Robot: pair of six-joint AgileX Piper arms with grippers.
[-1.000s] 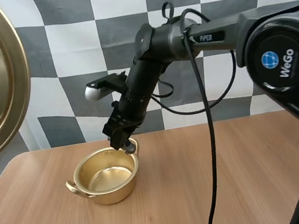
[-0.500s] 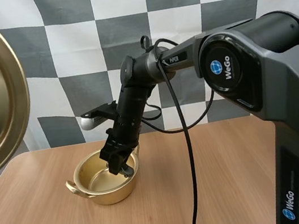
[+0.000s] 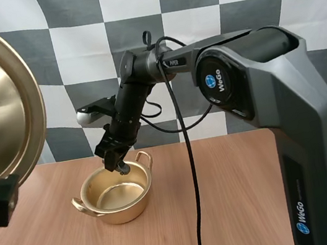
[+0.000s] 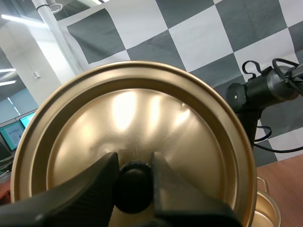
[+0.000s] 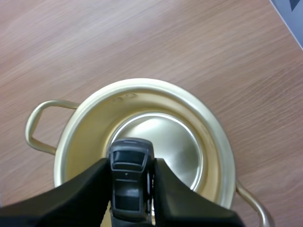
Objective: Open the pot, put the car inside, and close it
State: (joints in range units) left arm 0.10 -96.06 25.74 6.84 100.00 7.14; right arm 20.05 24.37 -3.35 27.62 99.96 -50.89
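- "PiPER" stood in small white letters on the slim dark link (image 3: 173,62) of the right arm (image 3: 246,52), seen in the high view.
- "WeGo" stood in white on the round joint housing (image 3: 220,84) of the same arm, beside a round blue-and-white emblem.
- "WeGo" stood a second time, in white and running upward, low on the arm's grey upright column (image 3: 298,213), just above another small blue round emblem.

place: robotics lab test bench | signs: branded grey right arm (image 3: 287,108) mounted beside a plain wooden table (image 3: 246,203) | on it: one gold pot (image 3: 122,212)
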